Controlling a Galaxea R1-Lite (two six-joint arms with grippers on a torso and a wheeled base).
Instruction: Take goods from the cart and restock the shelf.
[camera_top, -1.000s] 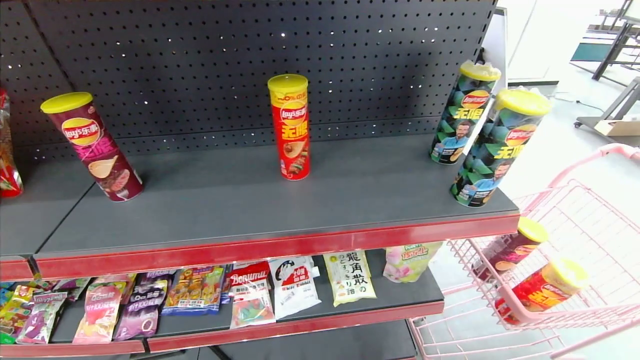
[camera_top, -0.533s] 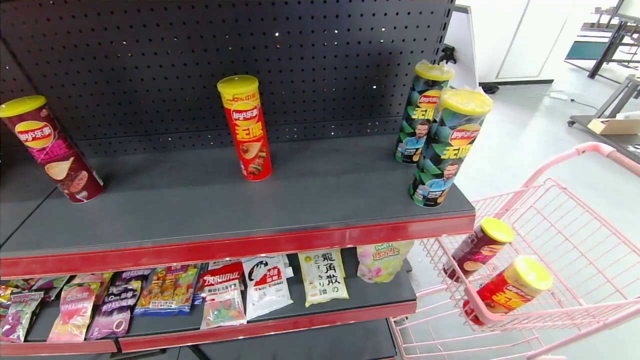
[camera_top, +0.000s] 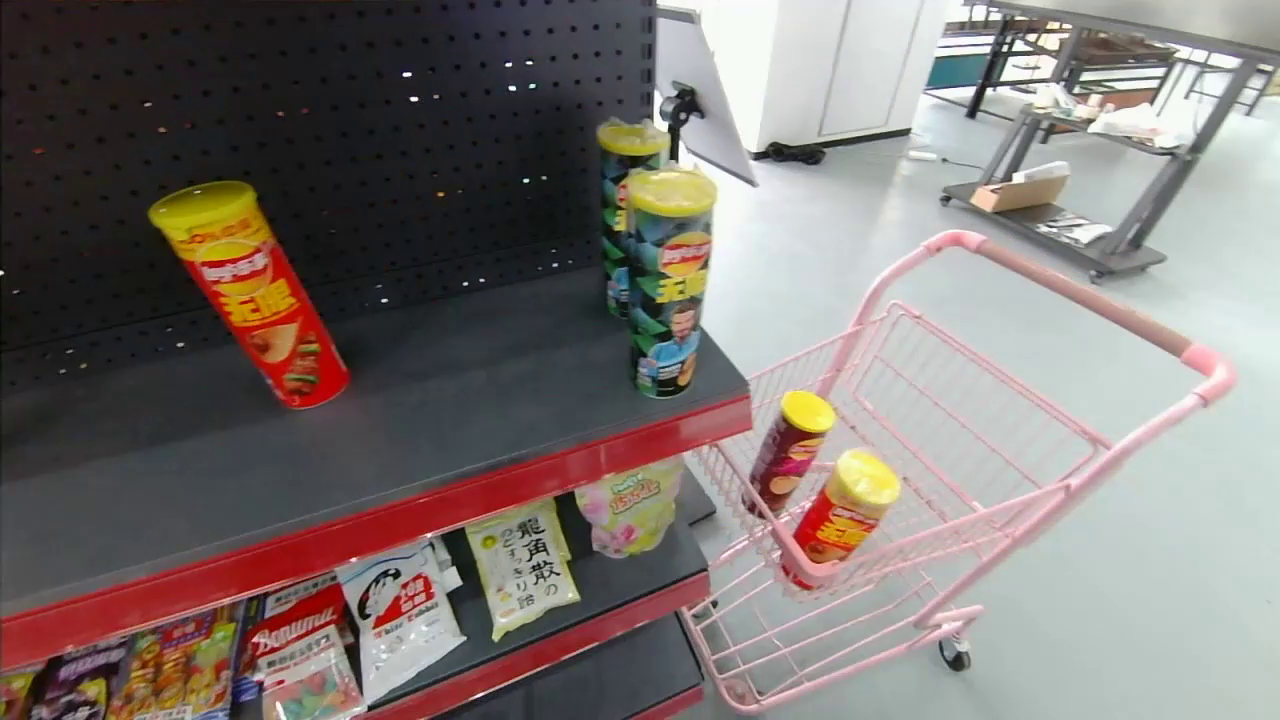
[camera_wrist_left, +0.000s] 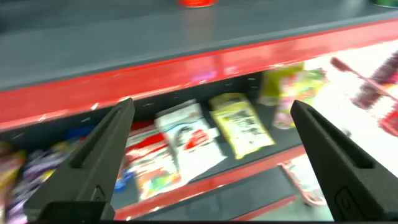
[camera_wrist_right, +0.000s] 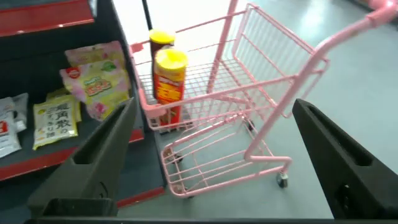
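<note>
While right pincer (camera_wrist_right: 213, 106) gapes, red can (camera_wrist_right: 168, 87) stands beyond, in cart (camera_wrist_right: 345, 35).

Cart (camera_top: 1060, 283) right of shelf (camera_top: 450, 400); two cans (camera_top: 840, 510) in cart, three cans (camera_top: 670, 280) on shelf

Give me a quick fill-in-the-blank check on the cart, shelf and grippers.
1. The pink cart holds ___ chip cans.
2. Beside the maroon chip can in the cart sits a second can, coloured ___.
3. The left gripper and right gripper both have their fingers ___.
4. On the shelf, the red chip can has a ___ lid.
Missing words: two; red; open; yellow.
</note>
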